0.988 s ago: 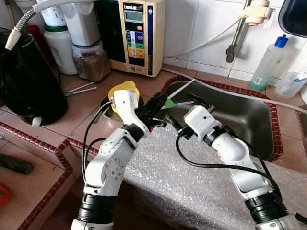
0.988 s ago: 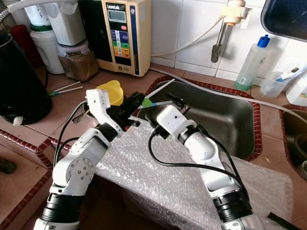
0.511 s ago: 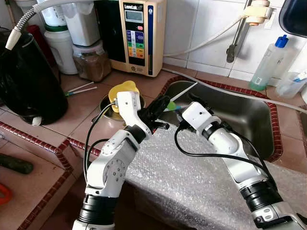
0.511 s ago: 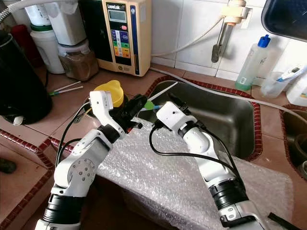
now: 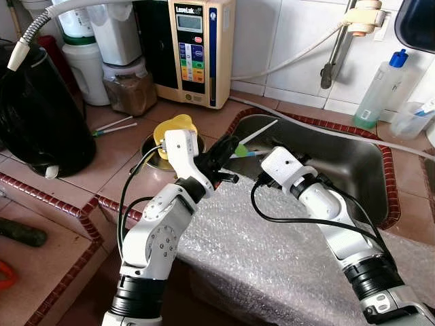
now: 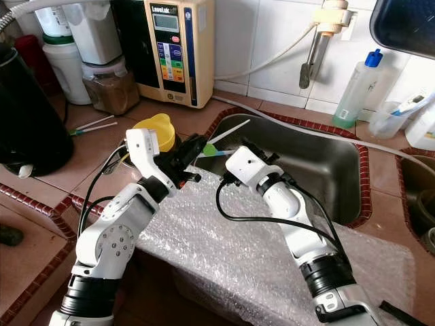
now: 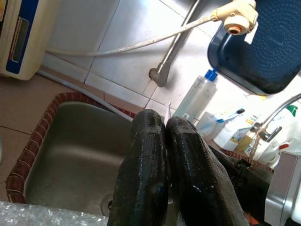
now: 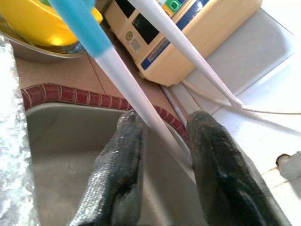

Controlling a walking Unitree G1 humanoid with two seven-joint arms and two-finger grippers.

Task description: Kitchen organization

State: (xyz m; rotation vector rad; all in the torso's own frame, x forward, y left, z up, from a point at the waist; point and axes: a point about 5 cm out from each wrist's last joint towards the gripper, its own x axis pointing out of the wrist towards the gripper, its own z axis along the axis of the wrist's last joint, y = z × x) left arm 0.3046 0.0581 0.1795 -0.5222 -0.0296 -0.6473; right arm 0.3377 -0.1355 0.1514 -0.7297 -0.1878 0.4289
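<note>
Sink (image 5: 340,163) basin open ahead; yellow cup (image 5: 173,130) and water machine (image 5: 194,51) crowd counter left of grippers.

black kettle (image 5: 34,115) cut off by edge

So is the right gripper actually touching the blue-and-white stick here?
Cannot tell. In the right wrist view the stick runs between the open fingers of the right gripper, close along one, but no contact shows plainly.

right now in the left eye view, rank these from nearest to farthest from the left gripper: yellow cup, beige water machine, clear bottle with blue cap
1. yellow cup, just to the robot's left of the left gripper.
2. beige water machine, behind it against the wall.
3. clear bottle with blue cap, far to the right past the sink.
</note>
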